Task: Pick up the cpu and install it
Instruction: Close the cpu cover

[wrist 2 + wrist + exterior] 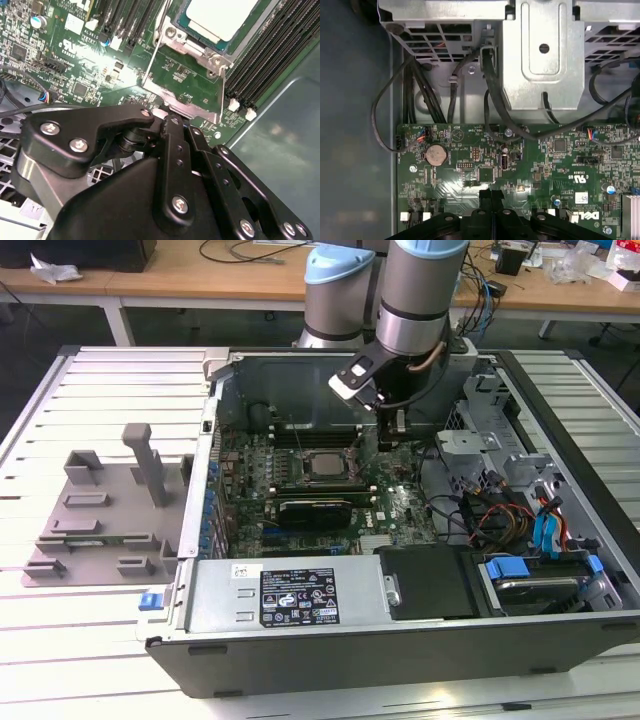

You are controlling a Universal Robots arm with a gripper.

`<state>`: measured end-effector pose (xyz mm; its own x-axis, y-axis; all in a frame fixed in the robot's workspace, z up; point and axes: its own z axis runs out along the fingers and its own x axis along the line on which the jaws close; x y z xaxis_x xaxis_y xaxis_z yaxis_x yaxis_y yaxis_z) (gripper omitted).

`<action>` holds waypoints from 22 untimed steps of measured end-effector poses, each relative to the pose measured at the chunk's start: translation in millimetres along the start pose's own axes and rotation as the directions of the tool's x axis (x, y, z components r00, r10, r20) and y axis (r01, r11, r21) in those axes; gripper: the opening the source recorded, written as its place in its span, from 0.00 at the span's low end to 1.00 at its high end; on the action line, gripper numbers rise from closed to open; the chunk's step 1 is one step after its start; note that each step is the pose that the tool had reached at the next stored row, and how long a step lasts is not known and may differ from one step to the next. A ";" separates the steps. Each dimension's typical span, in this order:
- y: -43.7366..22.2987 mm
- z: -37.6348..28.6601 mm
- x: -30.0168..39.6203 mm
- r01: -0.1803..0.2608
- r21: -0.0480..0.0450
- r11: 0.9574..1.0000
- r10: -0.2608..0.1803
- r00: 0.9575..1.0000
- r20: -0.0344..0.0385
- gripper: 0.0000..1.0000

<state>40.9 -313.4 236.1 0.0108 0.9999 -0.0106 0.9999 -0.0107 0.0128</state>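
- The arm [412, 300] reaches down into the open computer case [400, 640], which lies on its side on the white slatted worktop [60, 640].
- The fingers [392, 435] hang over the green motherboard [400, 510], to the exterior view's right of the processor socket.
- In both wrist views the fingers [485, 197] [172, 140] are pressed together with nothing between them.
- The cpu [325, 465] lies flat in the socket on the motherboard. In the second wrist view its pale metal top [222, 17] sits inside a silver socket frame [192, 97], with a thin wire lever [150, 55] running along one side.
- Black memory slots [265, 65] run along both sides of the socket.
- A black expansion card [315, 510] sits just beside the socket, nearer the power supply [300, 595] that lines the near wall of the case.
- Close to the fingers, the first wrist view shows a round coin battery [436, 155] on the board, a grey metal drive cage [542, 55] past the board's edge, and black cables [492, 95] that loop from the cage down onto the board.
- Blue cables [550, 530] and a drive bay fill the case's end at the exterior view's right.
- A grey fixture tray [100, 510] with upright posts stands on the worktop outside the case, at the exterior view's left, well apart from the fingers.
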 end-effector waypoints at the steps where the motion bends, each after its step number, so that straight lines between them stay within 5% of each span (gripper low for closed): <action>1: -1.3 0.0 0.0 0.000 0.000 1.000 0.000 1.000 0.000 0.11; 14: -31.2 -0.4 -0.2 0.000 0.000 1.000 0.000 1.000 0.000 0.11; 18: -53.9 -0.6 -0.4 0.000 -0.001 1.000 0.000 1.000 0.000 0.11; 22: -64.2 -0.7 -0.5 0.000 -0.001 1.000 0.000 1.000 0.000 0.11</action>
<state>-23.3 -313.2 236.0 0.0109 0.9999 -0.0104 0.9998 -0.0107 0.0140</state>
